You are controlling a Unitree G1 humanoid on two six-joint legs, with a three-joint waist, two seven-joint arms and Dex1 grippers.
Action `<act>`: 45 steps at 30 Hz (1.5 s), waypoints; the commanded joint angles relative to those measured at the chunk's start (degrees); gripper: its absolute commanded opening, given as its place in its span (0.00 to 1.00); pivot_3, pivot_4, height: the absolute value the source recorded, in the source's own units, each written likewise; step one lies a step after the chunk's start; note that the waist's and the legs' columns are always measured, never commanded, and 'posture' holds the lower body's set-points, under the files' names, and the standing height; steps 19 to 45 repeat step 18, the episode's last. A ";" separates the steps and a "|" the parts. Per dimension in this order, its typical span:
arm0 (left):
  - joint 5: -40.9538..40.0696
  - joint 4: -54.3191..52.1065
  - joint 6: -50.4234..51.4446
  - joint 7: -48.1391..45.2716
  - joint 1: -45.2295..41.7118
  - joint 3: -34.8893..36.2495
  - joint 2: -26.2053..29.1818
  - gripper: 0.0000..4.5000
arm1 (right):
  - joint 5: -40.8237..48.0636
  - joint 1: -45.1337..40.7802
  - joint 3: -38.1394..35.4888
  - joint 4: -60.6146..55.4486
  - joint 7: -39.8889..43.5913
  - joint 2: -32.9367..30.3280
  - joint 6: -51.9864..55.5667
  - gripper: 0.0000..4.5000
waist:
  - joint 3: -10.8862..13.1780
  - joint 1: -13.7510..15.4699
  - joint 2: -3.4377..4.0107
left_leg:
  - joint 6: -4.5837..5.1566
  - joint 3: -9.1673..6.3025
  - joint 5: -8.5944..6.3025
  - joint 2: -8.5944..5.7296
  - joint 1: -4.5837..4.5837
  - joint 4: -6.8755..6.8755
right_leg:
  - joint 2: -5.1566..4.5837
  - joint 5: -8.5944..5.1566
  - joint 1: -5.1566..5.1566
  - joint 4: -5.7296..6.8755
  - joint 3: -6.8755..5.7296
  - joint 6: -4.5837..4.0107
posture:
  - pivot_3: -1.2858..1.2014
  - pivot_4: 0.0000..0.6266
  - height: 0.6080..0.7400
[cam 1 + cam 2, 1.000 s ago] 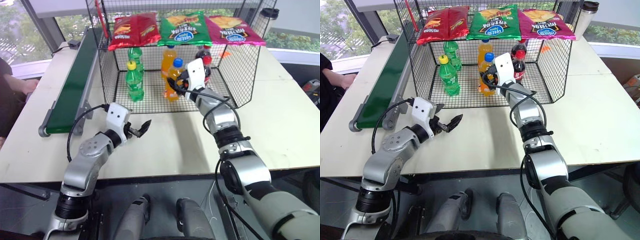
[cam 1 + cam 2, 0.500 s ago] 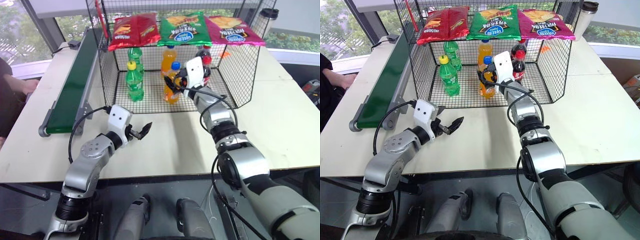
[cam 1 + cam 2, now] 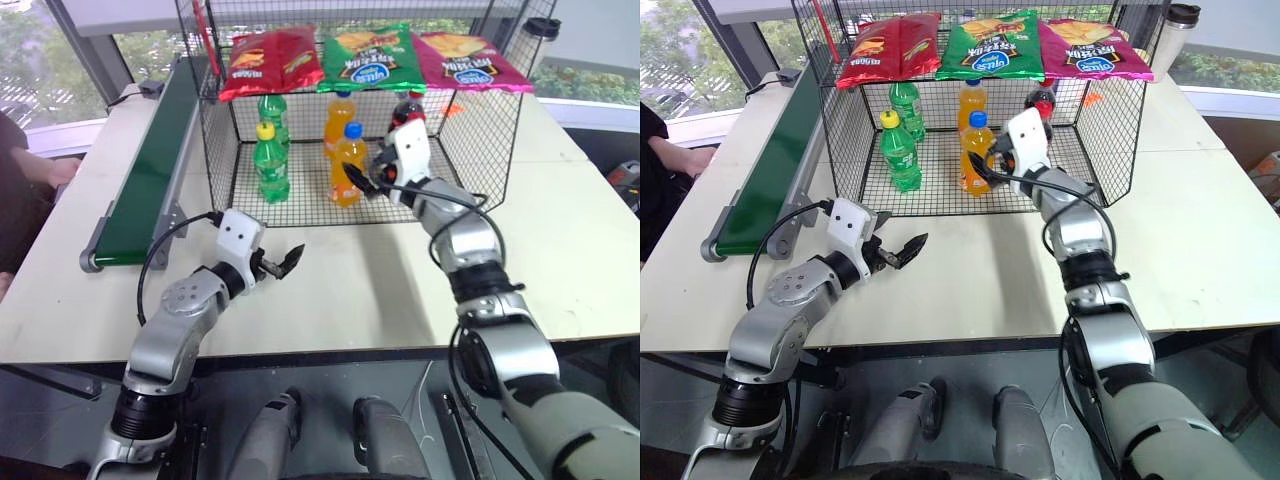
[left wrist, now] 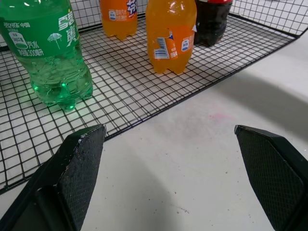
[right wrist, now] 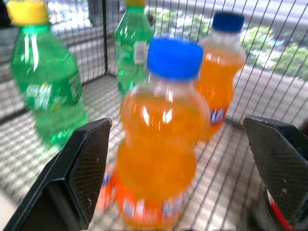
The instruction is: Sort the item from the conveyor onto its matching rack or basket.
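Note:
The item, an orange soda bottle with a blue cap [image 3: 348, 163], stands upright on the grid floor of the black wire-mesh cage [image 3: 478, 140], near its open front. My right gripper [image 3: 362, 180] is open just to the bottle's right and apart from it. In the right wrist view its fingers [image 5: 72, 178] spread wide, with the bottle [image 5: 163, 139] ahead between them. My left gripper [image 3: 281, 263] hovers open and empty over the table in front of the cage. The dark green conveyor [image 3: 150, 170] runs along the table's left side with nothing on the belt.
Inside the cage stand two green soda bottles [image 3: 270, 160], a second orange bottle [image 3: 338, 115] and two cola bottles [image 3: 405, 108]. Three chip bags [image 3: 365, 55] lie on the cage top. A person's arm [image 3: 30, 175] shows at the left edge.
My right gripper has opened and let go of the orange bottle, then drawn back to the right. The bottle stays standing in the cage. My left arm has not moved.

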 commanded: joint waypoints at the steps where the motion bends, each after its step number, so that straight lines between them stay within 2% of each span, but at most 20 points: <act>1: -1.76 -1.86 -1.08 -1.95 0.20 1.09 0.55 1.00 | 3.72 4.52 0.35 -14.51 5.14 -3.81 9.43 0.99 | 0.00 -0.02 0.00 | 0.00 0.01 0.00 0.00 0.00 0.00 | -0.01 0.00 0.00 0.00 0.00 0.00 | 0.52 0.24 0.98; 4: -1.71 -1.66 -1.17 -3.16 1.30 1.09 1.67 1.00 | 7.66 12.23 1.78 -26.56 11.56 -8.86 16.90 0.99 | -0.01 -0.02 0.01 | -0.01 0.01 -0.01 0.00 0.00 0.00 | -0.03 -0.10 0.01 0.00 0.00 -0.17 | 0.52 0.24 0.98; 7: -1.41 -0.91 -2.38 -3.70 3.09 0.72 1.76 1.00 | 10.36 19.97 1.90 -34.83 15.67 -13.10 19.77 0.99 | -0.02 0.02 0.01 | -0.09 0.01 -0.08 0.02 0.00 0.00 | -0.06 -0.13 0.03 -0.01 0.00 -0.20 | 0.52 0.24 0.98; 13: -1.11 -0.59 -3.47 -4.29 3.93 -0.16 1.97 1.00 | 14.01 27.26 0.51 -41.70 17.58 -16.85 24.10 0.99 | -0.02 0.02 0.01 | -0.12 0.04 -0.10 0.09 -0.01 0.05 | -0.15 -0.13 0.08 -0.07 0.01 -0.22 | 0.52 0.24 0.98; 45: -1.37 0.51 -3.74 -4.87 3.28 0.13 1.73 1.00 | 14.32 28.26 0.13 -41.60 16.65 -17.53 24.60 0.99 | -0.03 0.09 0.00 | -0.12 0.05 -0.10 0.12 -0.02 0.06 | -0.16 -0.13 0.10 -0.13 0.00 -0.23 | 0.52 0.24 0.98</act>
